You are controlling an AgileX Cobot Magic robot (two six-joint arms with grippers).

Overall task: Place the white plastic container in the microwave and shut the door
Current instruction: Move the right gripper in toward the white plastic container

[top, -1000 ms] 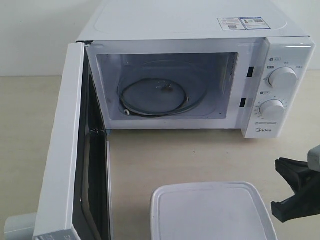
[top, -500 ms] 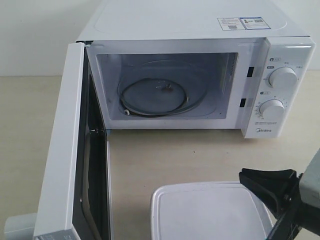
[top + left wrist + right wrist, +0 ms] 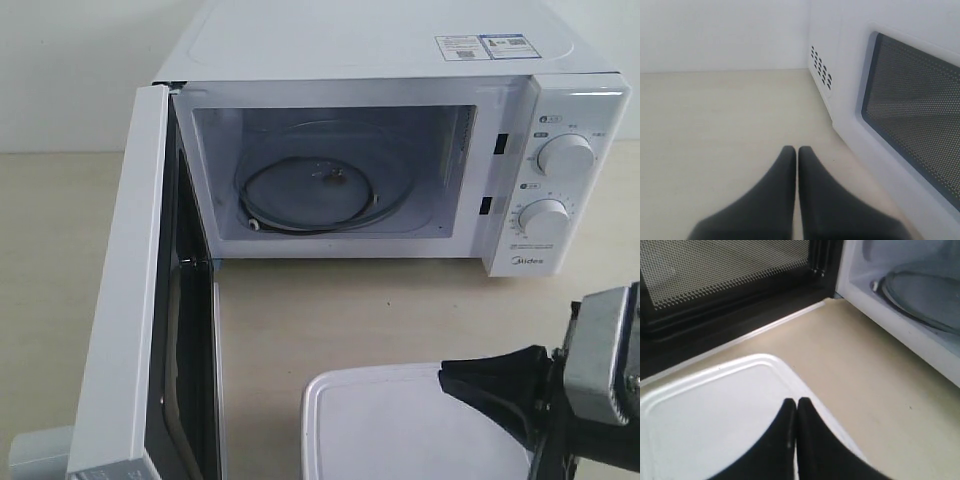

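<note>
The white plastic container (image 3: 395, 430) sits on the table in front of the microwave (image 3: 400, 150), its flat lid (image 3: 715, 415) facing up. The microwave's door (image 3: 130, 300) stands wide open on the left, and the glass turntable (image 3: 315, 195) lies bare inside. My right gripper (image 3: 445, 375) is shut and hovers over the container's right part; in the right wrist view its tips (image 3: 796, 402) meet above the lid's edge. My left gripper (image 3: 796, 150) is shut and empty, low over the table behind the open door (image 3: 910, 100).
Two round dials (image 3: 565, 155) sit on the microwave's right panel. Beige tabletop (image 3: 400, 310) lies between the container and the microwave opening. A pale wall stands behind the microwave. The door's white handle shows at the bottom left corner.
My right gripper has moved in from the right edge toward the left, now reaching over the container's lid. The container, door and left gripper have not moved.
</note>
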